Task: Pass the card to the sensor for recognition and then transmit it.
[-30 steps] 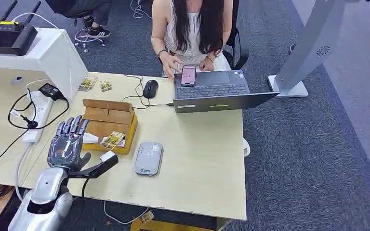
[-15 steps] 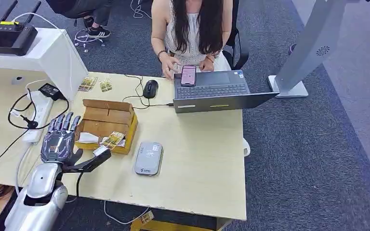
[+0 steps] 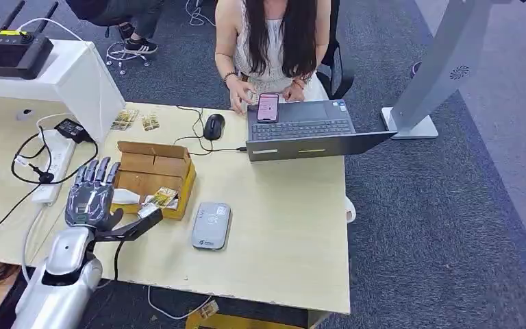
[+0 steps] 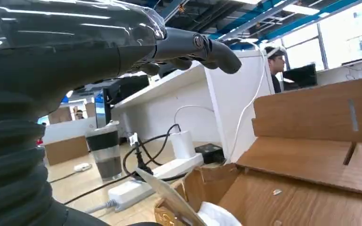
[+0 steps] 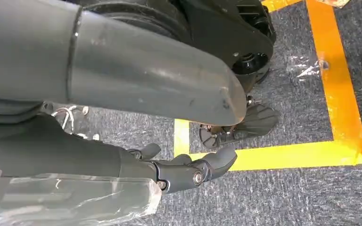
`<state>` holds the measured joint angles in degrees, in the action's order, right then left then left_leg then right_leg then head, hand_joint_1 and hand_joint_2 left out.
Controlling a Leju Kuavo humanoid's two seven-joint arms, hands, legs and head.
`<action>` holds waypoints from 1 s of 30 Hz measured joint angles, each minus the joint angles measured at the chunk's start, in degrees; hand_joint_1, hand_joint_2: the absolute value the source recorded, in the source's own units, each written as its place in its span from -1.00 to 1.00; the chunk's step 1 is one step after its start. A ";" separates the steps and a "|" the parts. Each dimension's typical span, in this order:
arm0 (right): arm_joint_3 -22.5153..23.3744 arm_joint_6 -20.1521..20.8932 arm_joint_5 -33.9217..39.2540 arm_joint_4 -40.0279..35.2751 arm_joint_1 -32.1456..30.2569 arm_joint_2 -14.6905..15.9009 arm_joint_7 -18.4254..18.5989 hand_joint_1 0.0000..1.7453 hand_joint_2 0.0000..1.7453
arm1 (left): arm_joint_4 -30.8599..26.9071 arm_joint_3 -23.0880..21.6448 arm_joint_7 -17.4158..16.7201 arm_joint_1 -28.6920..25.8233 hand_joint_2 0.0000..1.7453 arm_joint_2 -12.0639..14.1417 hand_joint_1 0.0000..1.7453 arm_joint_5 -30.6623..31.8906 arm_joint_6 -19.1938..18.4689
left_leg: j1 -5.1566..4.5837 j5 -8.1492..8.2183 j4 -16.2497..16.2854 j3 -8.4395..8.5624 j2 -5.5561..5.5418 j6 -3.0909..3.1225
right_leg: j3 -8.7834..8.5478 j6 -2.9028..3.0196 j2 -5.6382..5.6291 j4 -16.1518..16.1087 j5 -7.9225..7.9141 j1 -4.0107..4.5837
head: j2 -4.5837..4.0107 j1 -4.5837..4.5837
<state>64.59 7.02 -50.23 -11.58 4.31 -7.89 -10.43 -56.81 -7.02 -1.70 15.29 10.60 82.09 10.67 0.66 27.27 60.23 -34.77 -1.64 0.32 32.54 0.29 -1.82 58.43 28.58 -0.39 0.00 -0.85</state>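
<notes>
1. Two hands, seen in separate views. The left hand sits over the table, at 9 o'clock of the cardboard box, its fingers spread and pointing toward 12, thumb out toward 3.
2. Left hand holds nothing I can make out; fingers wide. The left wrist view shows its dark fingers extended above the box, not touching it.
3. Cards lie in the box's near part, at 3 o'clock of the left hand, just past the thumb tip. In the left wrist view a pale card edge stands tilted at the box's near wall, beside a white scrap; cannot tell if the thumb touches it.
4. Sensor, a grey flat reader, lies on the table at 4 o'clock of the box, just beside it, apart from the hand.
5. Right hand hangs over grey carpet with yellow floor tape; fingers open, nearly straight, holding nothing.
6. Head view adds: power strip with black cables at 10 o'clock of the left hand, a mouse and a laptop at the far edge, a person seated behind it with a phone.
7. Left wrist view adds a cup beyond the strip.
</notes>
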 joint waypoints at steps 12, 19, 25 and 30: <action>0.00 0.04 -0.33 0.00 0.00 0.00 0.15 -1.00 -1.00 | 1.40 0.00 -0.04 0.07 1.00 0.00 -0.56 -0.83 -1.92 | 0.00 0.00 0.00 0.00 0.00 0.00 | 0.00 0.00 0.00 0.00 0.00 0.00 | 0.00 0.00; 0.00 0.04 -0.33 0.00 -0.01 0.00 0.15 -1.00 -1.00 | 1.68 0.00 0.20 0.13 1.00 0.00 1.00 -2.06 -3.65 | 0.00 0.00 0.00 0.00 0.00 0.00 | 0.00 0.00 0.00 0.00 0.00 0.00 | 0.00 0.00; 0.00 0.09 -0.35 0.00 -0.01 0.00 0.17 -1.00 -1.00 | 1.68 0.00 0.70 0.11 1.00 0.07 1.00 -3.12 -4.19 | 0.00 0.00 0.00 0.00 0.00 0.00 | 0.00 0.00 0.00 0.00 0.00 0.00 | 0.00 0.00; 0.00 0.09 -0.44 0.00 -0.01 0.00 0.20 -1.00 -1.00 | 1.68 0.00 0.77 0.12 1.00 0.07 1.00 -3.65 -4.39 | 0.00 0.00 0.00 0.00 0.01 0.00 | 0.00 0.00 -0.02 0.00 0.00 0.00 | 0.00 0.00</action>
<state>64.59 7.10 -50.66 -11.58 4.30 -7.89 -10.23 -55.12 -7.02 -0.94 15.40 10.67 78.44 6.27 0.66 27.27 60.23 -34.77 -1.64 0.32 32.54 0.29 -1.84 58.43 28.58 -0.39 0.00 -0.85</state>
